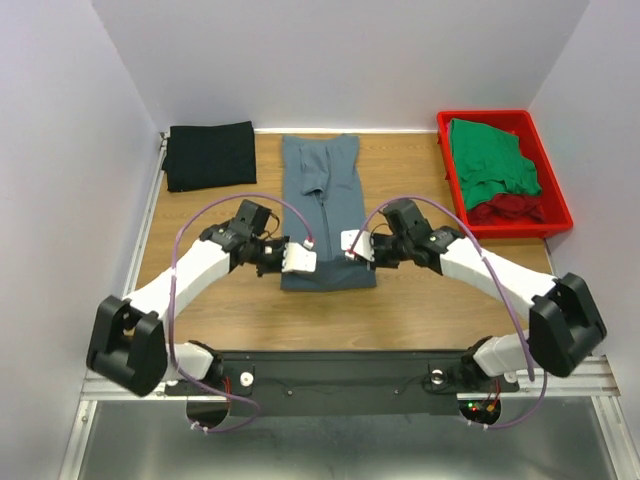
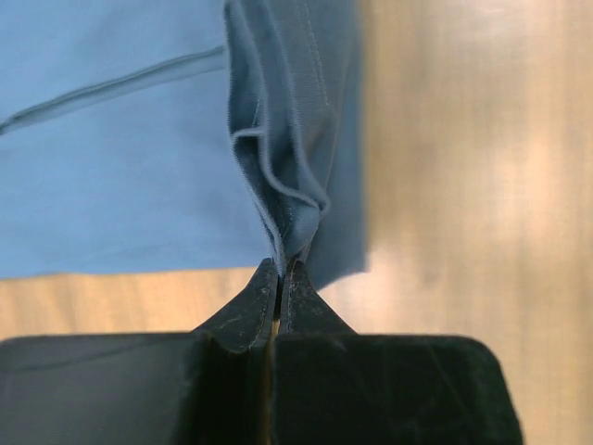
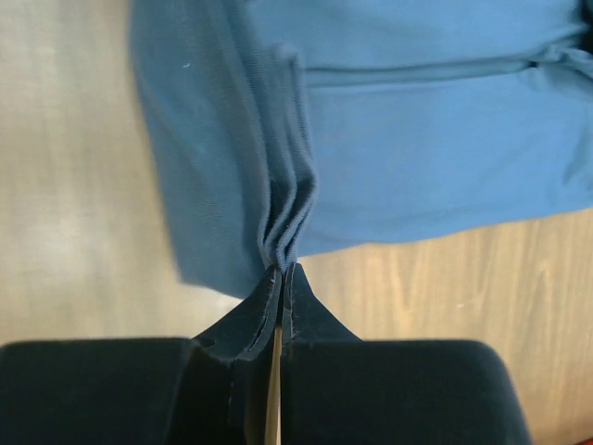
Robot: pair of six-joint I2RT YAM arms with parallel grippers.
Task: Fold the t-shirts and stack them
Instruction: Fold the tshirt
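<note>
**A:** Blue-grey t-shirt (image 1: 320, 200), top view: flat on the table (image 1: 430, 300), left of the red tray (image 1: 485, 115), folded to a narrow strip. Its long axis runs out from the arm bases, parallel to the tray's long side. At the near hem, the left tool (image 1: 298, 260) has the corner farther from the tray and the right tool (image 1: 352, 245) has the corner nearer it.

**B:** Grip?

**A:** Left wrist view: left tool (image 2: 280, 273) clamped tight on bunched hem layers, shirt body ahead of it. Right wrist view: right tool (image 3: 281, 278) likewise pinched on the hem, cloth ahead.

**B:** Then my guess is the hem goes forward along that axis. Both arms have equal reach.
</note>
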